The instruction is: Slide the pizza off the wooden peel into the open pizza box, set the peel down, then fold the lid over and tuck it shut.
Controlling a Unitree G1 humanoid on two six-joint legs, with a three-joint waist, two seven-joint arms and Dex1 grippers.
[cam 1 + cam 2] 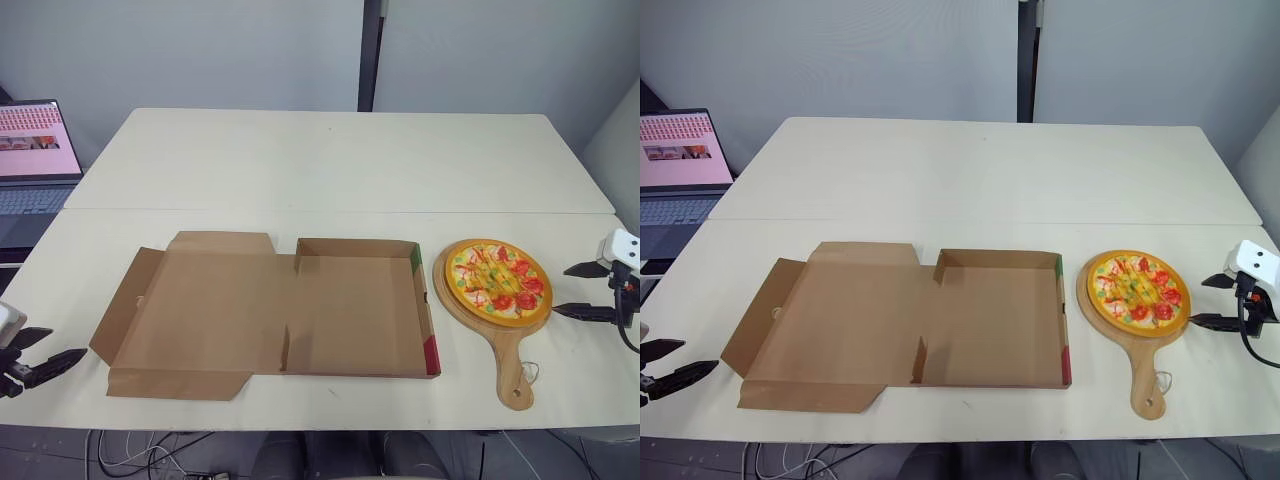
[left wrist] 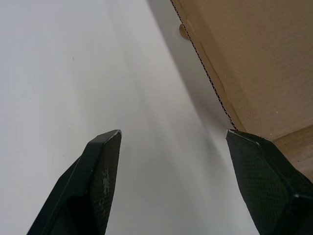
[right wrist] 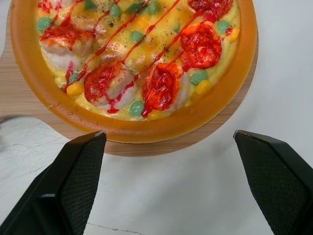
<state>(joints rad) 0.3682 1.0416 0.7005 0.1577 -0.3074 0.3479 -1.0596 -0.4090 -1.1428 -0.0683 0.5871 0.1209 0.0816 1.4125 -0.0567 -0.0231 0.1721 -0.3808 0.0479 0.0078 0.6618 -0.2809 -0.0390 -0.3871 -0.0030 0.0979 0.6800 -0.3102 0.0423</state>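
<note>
A toy pizza (image 1: 498,281) with red and green toppings lies on the round wooden peel (image 1: 505,332), whose handle points toward the table's front edge. The open cardboard pizza box (image 1: 355,310) sits just left of the peel, its lid (image 1: 200,315) flat on the table to the left. My right gripper (image 1: 582,290) is open, to the right of the pizza and apart from it; the right wrist view looks straight at the pizza (image 3: 134,63). My left gripper (image 1: 45,352) is open near the table's front left corner, left of the lid (image 2: 254,63), holding nothing.
A laptop (image 1: 35,150) with a lit screen stands off the table's far left side. The white table (image 1: 330,160) stretches bare behind the box, with a seam running across it. A wall stands behind the table.
</note>
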